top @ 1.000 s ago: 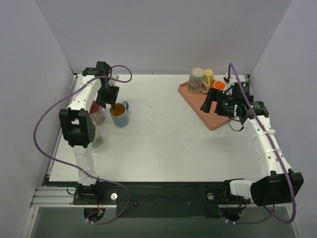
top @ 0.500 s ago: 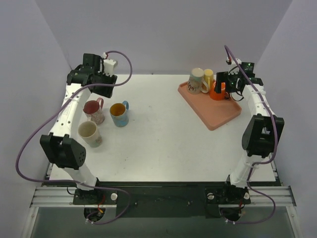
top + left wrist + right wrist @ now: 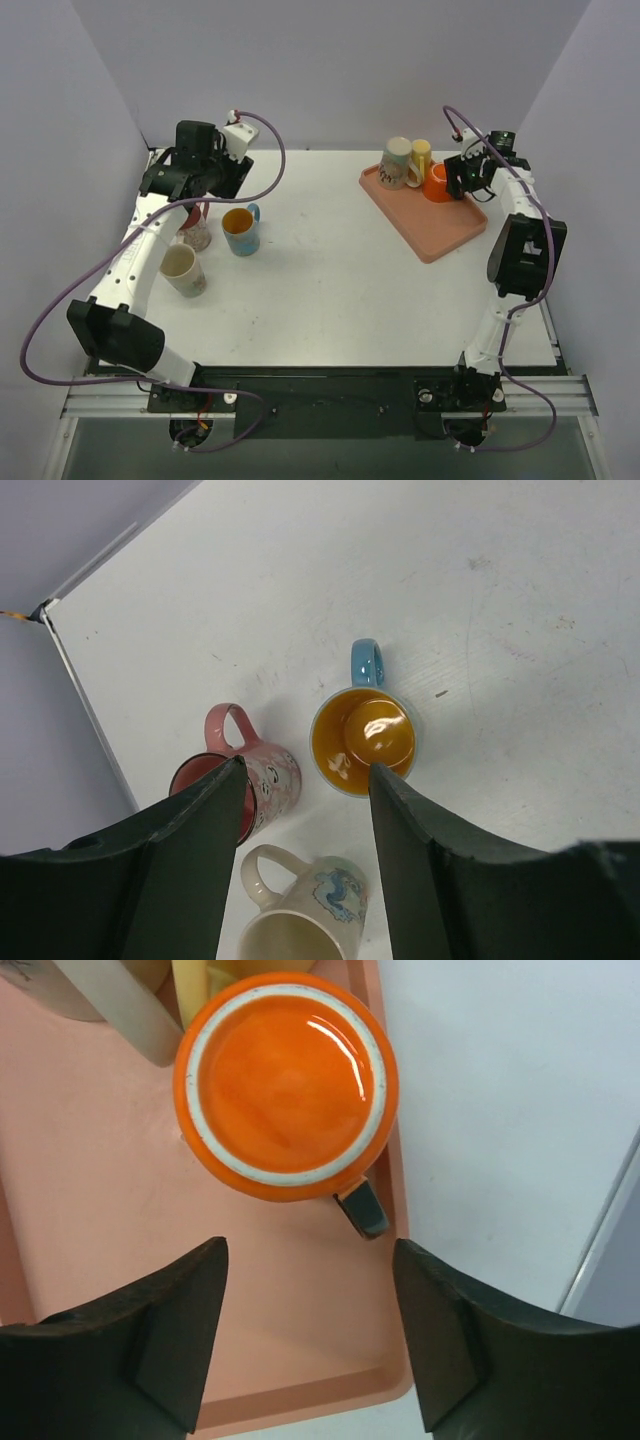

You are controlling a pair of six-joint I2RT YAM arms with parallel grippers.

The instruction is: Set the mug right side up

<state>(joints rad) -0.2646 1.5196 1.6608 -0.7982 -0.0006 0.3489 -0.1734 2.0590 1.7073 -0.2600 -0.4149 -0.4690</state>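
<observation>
An orange mug (image 3: 288, 1085) with a dark handle stands on the pink tray (image 3: 110, 1250). It shows a flat glossy orange face inside a white ring, which looks like its base, so it seems upside down. It also shows in the top view (image 3: 436, 183). My right gripper (image 3: 308, 1250) hangs open and empty above the tray, just to the right of this mug, and it shows in the top view (image 3: 463, 178). My left gripper (image 3: 307, 770) is open and empty, high above three upright mugs, and it shows in the top view (image 3: 198, 193).
A beige mug (image 3: 397, 162) and a yellow cup (image 3: 421, 155) share the tray's far end. On the left stand a blue mug with an orange inside (image 3: 363, 742), a pink mug (image 3: 240, 780) and a cream mug (image 3: 310, 920). The tray's right rim (image 3: 395, 1210) lies near the table's right edge.
The left gripper has lifted away from the blue mug and risen. The right arm has swung to the far end of the tray, over the orange mug.
</observation>
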